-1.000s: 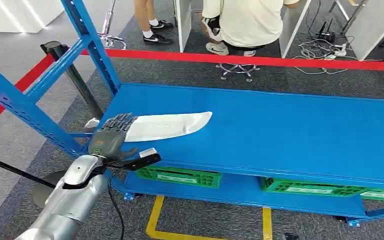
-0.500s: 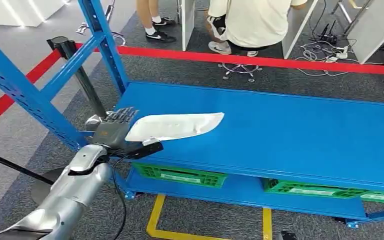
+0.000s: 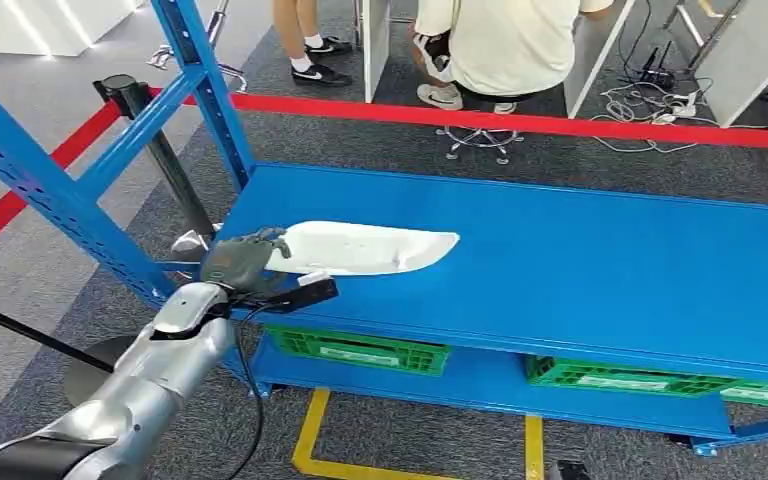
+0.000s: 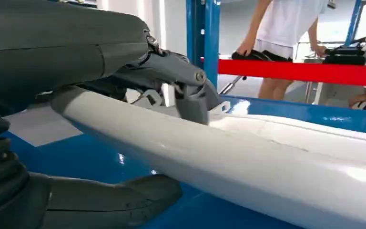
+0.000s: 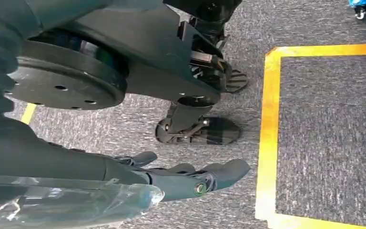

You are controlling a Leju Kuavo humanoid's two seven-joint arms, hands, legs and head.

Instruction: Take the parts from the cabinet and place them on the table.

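A long white curved part [image 3: 370,248] lies on the blue shelf [image 3: 600,270], toward its left end. My left hand [image 3: 245,262] grips the part's near left end. In the left wrist view the dark fingers [image 4: 171,71] curl over the white part [image 4: 267,162] and the thumb [image 4: 114,200] sits under it. My right hand [image 5: 181,179] hangs over grey carpet, its fingers lying along a clear plastic bag [image 5: 76,202] that hides the thumb.
Blue rack uprights [image 3: 60,200] stand at the left beside a black post [image 3: 150,140]. Red barrier tape [image 3: 520,122] runs behind the shelf, with a person [image 3: 505,45] beyond it. Green crates [image 3: 360,353] sit on the lower level. Yellow floor lines [image 3: 310,440] mark the carpet.
The camera shifted slightly. My left hand's fingers, spread over the part's end before, have curled onto it, and the white part has slid a little to the right.
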